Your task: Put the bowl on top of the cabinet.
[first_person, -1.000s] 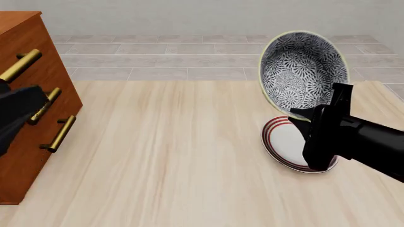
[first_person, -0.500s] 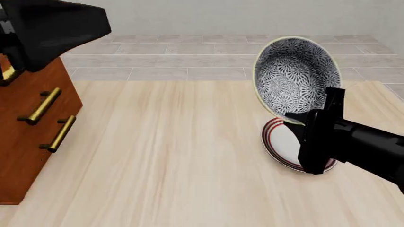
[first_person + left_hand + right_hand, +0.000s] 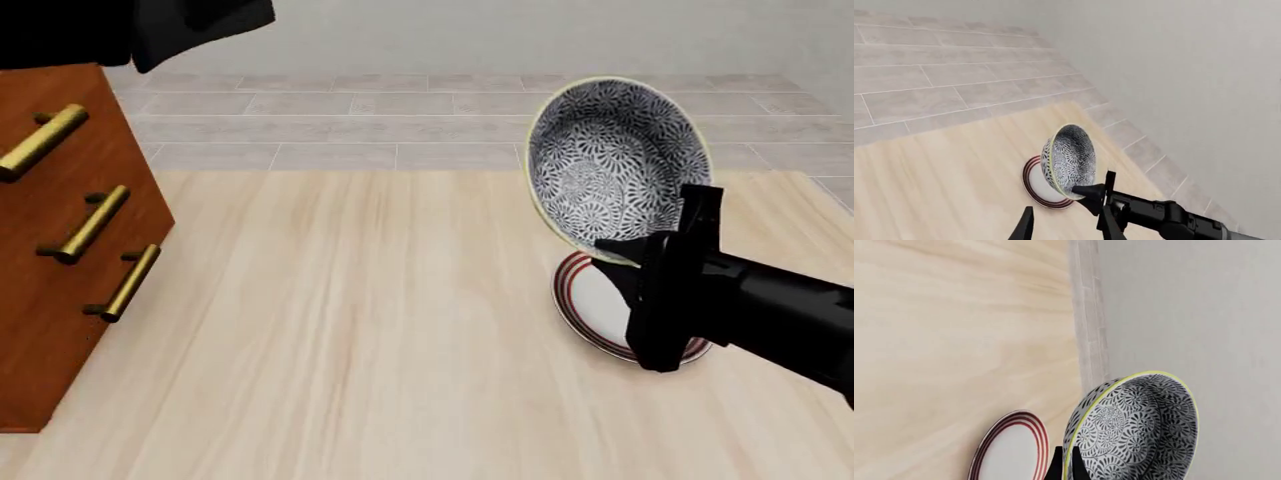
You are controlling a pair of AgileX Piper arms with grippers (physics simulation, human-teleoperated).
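Note:
The bowl (image 3: 611, 160), white with dark floral swirls and a yellow-green rim, hangs tilted on its side in the air above the table's right part, its opening facing me. My right gripper (image 3: 614, 250) is shut on its lower rim. The right wrist view shows the bowl (image 3: 1134, 432) pinched at the rim by the fingertips (image 3: 1057, 466). The cabinet (image 3: 60, 250), reddish-brown with brass handles, stands at the far left. My left gripper (image 3: 1067, 232) is high above it, open and holding nothing. From there the bowl (image 3: 1069, 160) shows far off.
A flat white plate with red rings (image 3: 594, 310) lies on the table right under the bowl and the right gripper. The left arm (image 3: 134, 25) fills the top left corner above the cabinet. Tiled floor lies beyond the table's far edge.
The left arm has risen from in front of the cabinet's drawers to the top left corner. The right gripper has carried the bowl slightly left and down.

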